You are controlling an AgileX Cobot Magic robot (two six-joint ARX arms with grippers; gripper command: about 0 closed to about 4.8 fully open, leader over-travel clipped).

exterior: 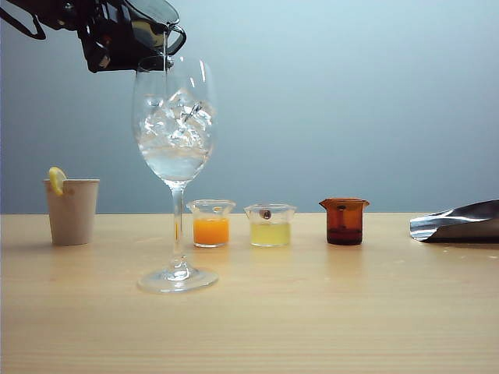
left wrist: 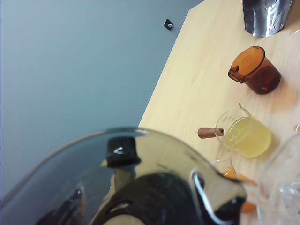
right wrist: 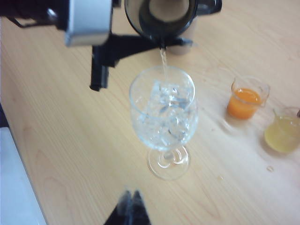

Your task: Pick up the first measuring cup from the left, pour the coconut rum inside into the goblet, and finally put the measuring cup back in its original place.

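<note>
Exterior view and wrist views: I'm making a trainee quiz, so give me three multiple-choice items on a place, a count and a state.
1. Where is the first measuring cup?
A: on the table. B: tilted over the goblet, in the left pincer. C: inside the goblet.
2. How many small spouted cups stand on the table?
A: one. B: three. C: five.
3. The right pincer is:
A: shut, empty, apart from the goblet. B: gripping the goblet's stem. C: holding a cup.

B, a thin stream falls from it.
B, orange cup, yellow cup, amber cup.
A, its tips meet.
</note>
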